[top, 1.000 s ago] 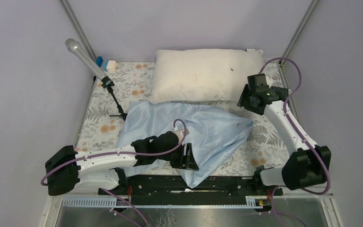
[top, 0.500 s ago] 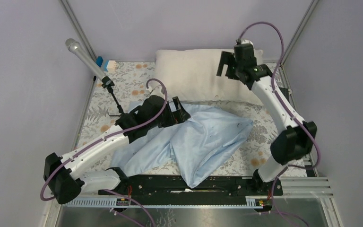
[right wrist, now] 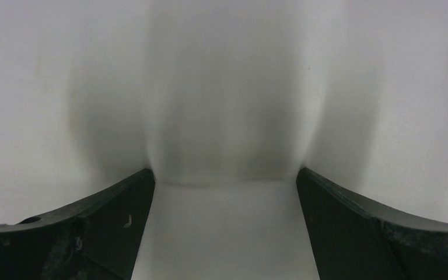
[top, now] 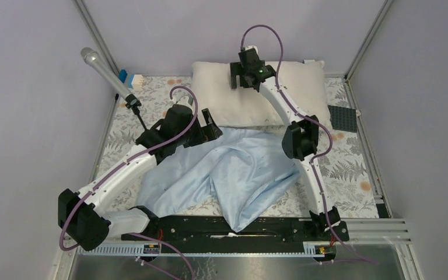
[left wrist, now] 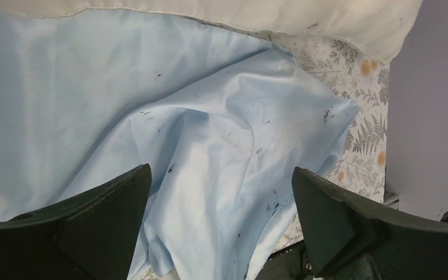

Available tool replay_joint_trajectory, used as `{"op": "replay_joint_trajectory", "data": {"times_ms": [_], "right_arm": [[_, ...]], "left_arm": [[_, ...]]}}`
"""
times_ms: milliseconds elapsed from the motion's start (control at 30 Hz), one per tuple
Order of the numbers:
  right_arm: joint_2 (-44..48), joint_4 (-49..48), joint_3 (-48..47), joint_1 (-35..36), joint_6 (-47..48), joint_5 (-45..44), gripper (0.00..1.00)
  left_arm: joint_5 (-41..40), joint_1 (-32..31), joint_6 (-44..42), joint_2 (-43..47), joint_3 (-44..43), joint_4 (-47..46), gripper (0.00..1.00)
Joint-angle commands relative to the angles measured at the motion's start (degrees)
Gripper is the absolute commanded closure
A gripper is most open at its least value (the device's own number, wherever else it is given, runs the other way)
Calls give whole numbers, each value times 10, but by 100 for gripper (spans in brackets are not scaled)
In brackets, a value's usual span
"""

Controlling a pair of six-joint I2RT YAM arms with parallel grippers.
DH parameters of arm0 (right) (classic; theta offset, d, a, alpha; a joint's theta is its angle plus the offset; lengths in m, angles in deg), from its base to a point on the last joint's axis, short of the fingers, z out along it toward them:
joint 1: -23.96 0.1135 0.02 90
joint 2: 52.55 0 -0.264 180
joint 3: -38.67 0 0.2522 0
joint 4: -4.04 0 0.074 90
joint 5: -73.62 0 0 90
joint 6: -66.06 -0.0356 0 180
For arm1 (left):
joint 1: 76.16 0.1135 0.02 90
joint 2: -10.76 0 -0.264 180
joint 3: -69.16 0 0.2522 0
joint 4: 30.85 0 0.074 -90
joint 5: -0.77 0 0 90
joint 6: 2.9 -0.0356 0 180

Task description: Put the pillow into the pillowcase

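Observation:
The cream pillow [top: 219,96] lies at the back of the table. The light-blue pillowcase [top: 239,175] lies crumpled in front of it, its back edge touching the pillow's front edge. My left gripper [top: 212,125] is open and empty, hovering over the pillowcase's back-left part; in the left wrist view [left wrist: 220,169] the pillowcase [left wrist: 198,128] fills the space below it, with the pillow [left wrist: 280,14] along the top. My right gripper [top: 237,76] is over the pillow's back middle; in the right wrist view [right wrist: 224,178] it is open, its fingertips right against the pillow fabric [right wrist: 221,105].
A microphone [top: 102,68] on a small stand leans over the back left. A blue-and-white object [top: 127,77] sits in the back left corner. A black gridded plate [top: 343,115] lies at the right. The floral table cloth [top: 119,143] covers the table, with walls close around it.
My left arm swung from the pillowcase's front to its back-left edge, and the cloth shifted. My right arm reached from the pillow's right end to its back middle.

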Motion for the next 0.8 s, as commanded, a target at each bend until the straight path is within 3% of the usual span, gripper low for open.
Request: {"op": "replay_joint_trajectory", "data": {"times_ms": [0, 67, 133, 167, 233, 267, 300, 433, 767], "right_arm": [[-4, -2, 102, 2, -12, -30, 0], [-2, -25, 147, 1, -14, -29, 2], [-15, -23, 148, 1, -19, -20, 16], [-23, -15, 137, 1, -22, -14, 36], [-39, 4, 109, 1, -30, -18, 85], [-43, 15, 92, 1, -31, -25, 95], [-45, 30, 72, 0, -32, -35, 100], [-12, 72, 7, -7, -45, -81, 100], [208, 121, 25, 5, -35, -201, 100]], "left_arm": [[33, 4, -17, 12, -5, -6, 1], [29, 4, -12, 21, 10, -2, 1], [19, 4, -10, 30, 22, 6, 1], [14, 4, -9, 34, 29, 9, 1], [13, 4, -4, 42, 43, 10, 1], [13, 4, -1, 46, 50, 10, 1], [13, 4, 3, 49, 57, 10, 1], [-5, 4, 11, 66, 72, 9, 1], [5, 4, -11, 82, 46, 8, 1]]}}
